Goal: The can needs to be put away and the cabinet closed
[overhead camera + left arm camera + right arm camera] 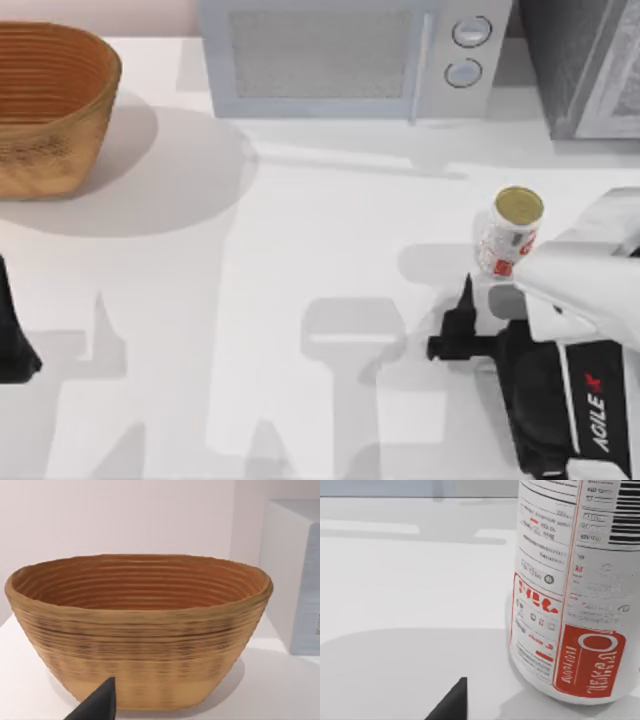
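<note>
The can (514,232) stands upright on the white table at the right, gold top up and white label with red marks facing my right arm. In the right wrist view the can (570,590) is very close, resting on the table. My right gripper (497,292) is open just in front of the can. One black fingertip (467,292) lies left of the can's base, and the arm's white link hides the other. The grey cabinet (585,70) stands at the back right corner, cut off by the frame. My left gripper (12,345) is parked at the left edge, open.
A woven basket (45,105) sits at the back left, and the left wrist view faces the basket (140,630) with one fingertip (100,702) low in front. A microwave (345,55) stands at the back centre. The table (300,300) is bare in the middle.
</note>
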